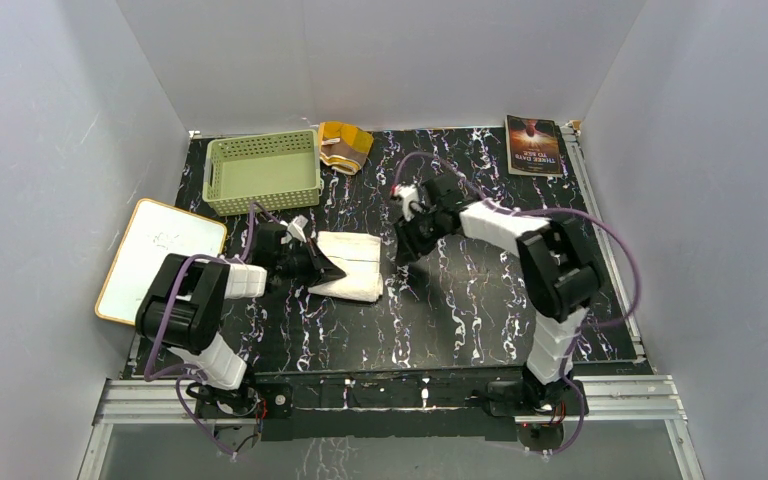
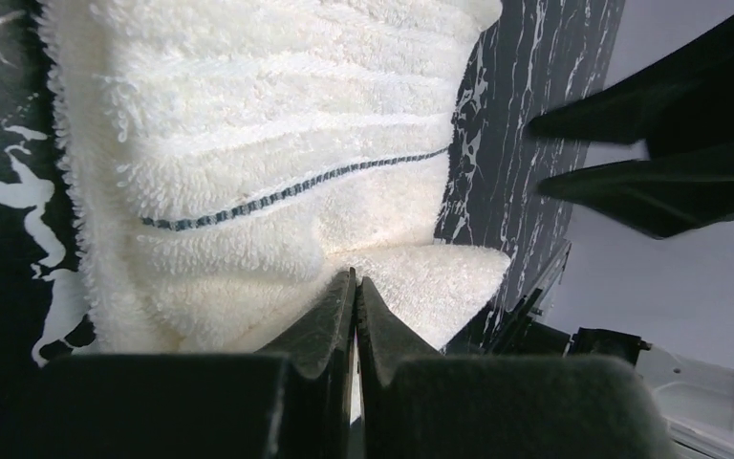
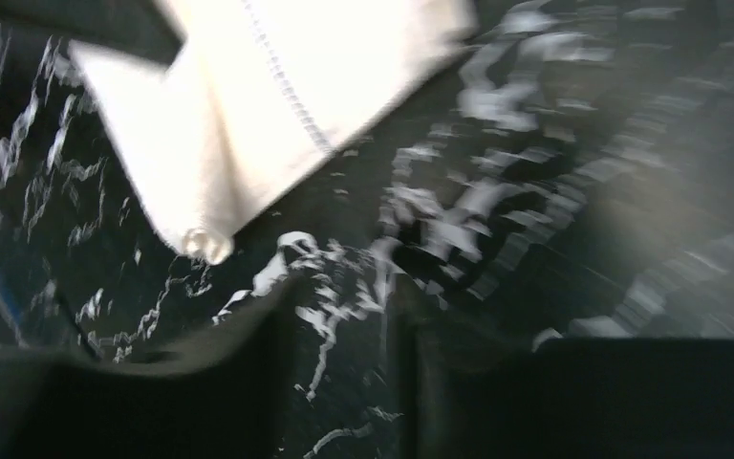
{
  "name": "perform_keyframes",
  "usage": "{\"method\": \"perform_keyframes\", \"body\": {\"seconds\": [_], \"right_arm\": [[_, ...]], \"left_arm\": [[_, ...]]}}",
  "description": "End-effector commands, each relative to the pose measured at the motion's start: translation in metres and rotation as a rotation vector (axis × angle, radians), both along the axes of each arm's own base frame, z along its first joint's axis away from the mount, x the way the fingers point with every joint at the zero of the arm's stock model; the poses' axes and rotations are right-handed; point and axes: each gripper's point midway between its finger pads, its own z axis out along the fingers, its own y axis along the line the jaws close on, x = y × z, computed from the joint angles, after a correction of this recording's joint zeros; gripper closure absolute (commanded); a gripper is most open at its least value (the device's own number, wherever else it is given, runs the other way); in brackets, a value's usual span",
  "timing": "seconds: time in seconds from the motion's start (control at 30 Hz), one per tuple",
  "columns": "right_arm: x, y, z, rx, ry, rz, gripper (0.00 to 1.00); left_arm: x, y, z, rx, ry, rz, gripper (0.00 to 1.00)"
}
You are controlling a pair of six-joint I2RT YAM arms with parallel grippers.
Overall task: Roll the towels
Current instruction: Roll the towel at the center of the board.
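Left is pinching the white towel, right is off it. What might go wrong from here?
1. The left fingers hold only a thin fold at the white towel's edge; it might slip out mid-roll.
2. The right fingers stand open, clear of the towel, so nothing pins its other side; pulling may drag it across the table instead of rolling it.

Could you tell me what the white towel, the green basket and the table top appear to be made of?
The white towel: looped terry cloth, probably cotton; fuzzy pile and a stitched dark stripe show close up.
The green basket: likely moulded plastic, matt, walls a regular perforated grid.
The table top: black with white marble-like veins; possibly a printed film, uncertain.
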Motion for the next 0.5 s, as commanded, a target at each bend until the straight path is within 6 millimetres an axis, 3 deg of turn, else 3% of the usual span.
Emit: {"method": "perform_keyframes", "body": {"seconds": [0.0, 0.03, 0.07, 0.1, 0.17, 0.23, 0.33, 0.47], "right_arm": [[0.079, -0.041, 0.095, 0.027, -0.430, -0.318, 0.49], [0.089, -0.047, 0.119, 0.119, -0.485, -0.432, 0.08], [0.094, -0.056, 0.136, 0.215, -0.502, -0.574, 0.03], [0.097, -0.062, 0.152, 0.338, -0.479, -0.704, 0.02], [0.077, -0.042, 0.172, 0.522, -0.451, -0.525, 0.02], [0.068, -0.011, 0.178, 0.460, -0.506, -0.368, 0.02], [0.024, 0.039, 0.139, 0.013, -0.917, -0.165, 0.02], [-0.018, 0.062, 0.113, -0.134, -1.146, 0.010, 0.05]], "left_arm": [[-0.018, 0.023, -0.027, 0.144, 0.056, 0.026, 1.00], [-0.018, 0.022, -0.025, 0.140, 0.052, 0.025, 1.00], [-0.017, 0.022, -0.024, 0.136, 0.048, 0.025, 1.00], [-0.017, 0.022, -0.022, 0.136, 0.042, 0.025, 1.00], [-0.017, 0.022, -0.020, 0.137, 0.037, 0.026, 1.00], [-0.015, 0.022, -0.017, 0.140, 0.033, 0.025, 1.00], [-0.015, 0.021, -0.013, 0.130, 0.029, 0.029, 1.00], [-0.016, 0.018, -0.013, 0.108, 0.039, 0.025, 1.00]]}}
